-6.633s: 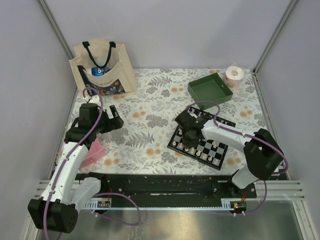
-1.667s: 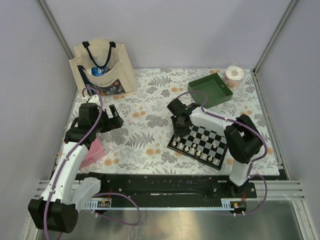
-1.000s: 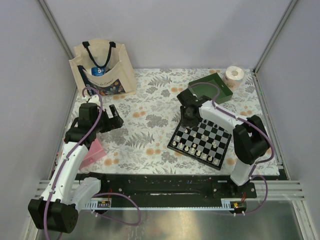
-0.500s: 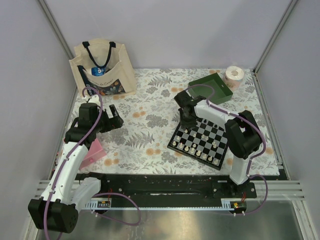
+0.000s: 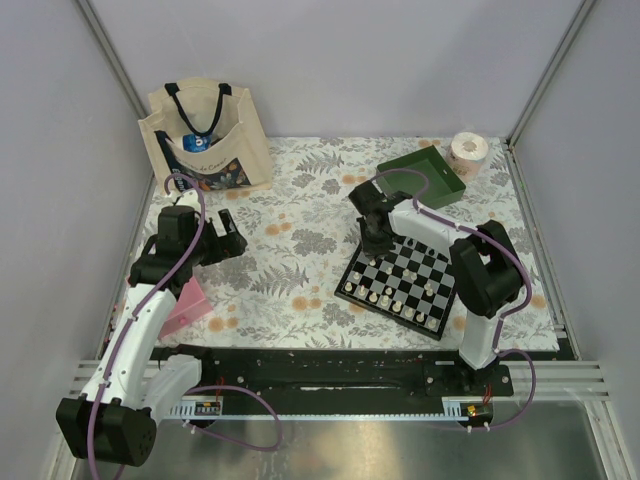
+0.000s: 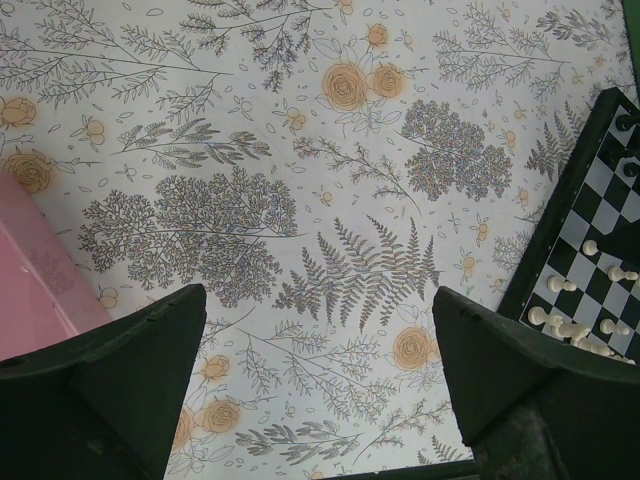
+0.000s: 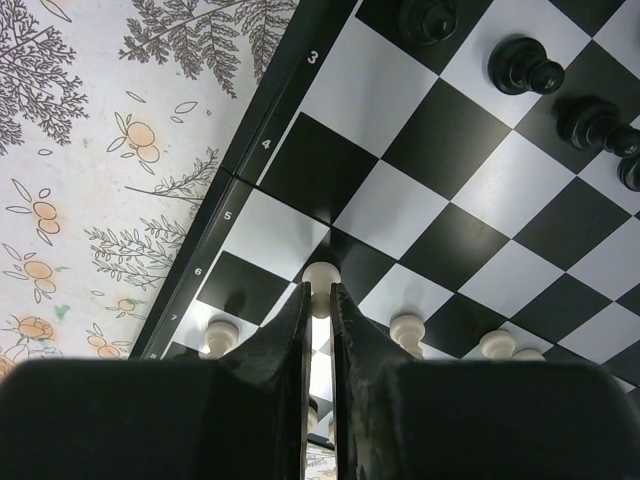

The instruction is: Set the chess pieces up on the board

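The right gripper (image 7: 319, 292) is hanging over the board (image 7: 420, 130) near its numbered edge. Its jaws are drawn almost together around a cream-white pawn (image 7: 320, 273). They seem to be pinching it, though the contact itself is hard to make out. Other white pieces (image 7: 406, 326) are standing just beside it, and black pieces (image 7: 523, 64) are standing nearer the opposite side. The left gripper (image 6: 318, 300) is hovering over the floral table (image 6: 300, 150), well apart from the board, its jaws spread wide and holding nothing. A cloth tote bag (image 5: 205, 135) is holding a blue item (image 5: 203, 140). A green tray (image 5: 420, 178) is sitting behind the board, beside a paper roll (image 5: 468, 150).
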You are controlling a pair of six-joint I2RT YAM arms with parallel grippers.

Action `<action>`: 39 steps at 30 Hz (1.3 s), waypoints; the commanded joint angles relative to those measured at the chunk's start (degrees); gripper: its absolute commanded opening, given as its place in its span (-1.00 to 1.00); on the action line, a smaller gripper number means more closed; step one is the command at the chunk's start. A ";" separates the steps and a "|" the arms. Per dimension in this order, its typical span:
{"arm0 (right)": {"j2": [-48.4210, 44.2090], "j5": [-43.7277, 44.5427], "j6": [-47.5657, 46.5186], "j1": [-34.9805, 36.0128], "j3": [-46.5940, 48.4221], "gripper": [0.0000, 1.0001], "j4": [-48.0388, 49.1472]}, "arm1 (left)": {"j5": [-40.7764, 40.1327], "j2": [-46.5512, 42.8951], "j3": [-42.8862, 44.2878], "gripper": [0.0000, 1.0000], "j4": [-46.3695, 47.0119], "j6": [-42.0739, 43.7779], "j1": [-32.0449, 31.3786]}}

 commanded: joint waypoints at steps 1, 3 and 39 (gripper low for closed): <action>-1.15 -0.56 -0.28 -0.42 -0.02 -0.75 0.40 | 1.16 0.00 0.02 0.98 1.99 0.40 0.35; -2.21 -1.44 -0.36 -0.34 -0.37 -0.83 0.48 | 1.16 0.00 0.02 0.98 1.99 0.48 0.44; -6.17 -4.25 4.20 5.82 -7.84 -0.74 1.89 | 2.30 -0.09 0.02 0.98 2.26 0.31 0.44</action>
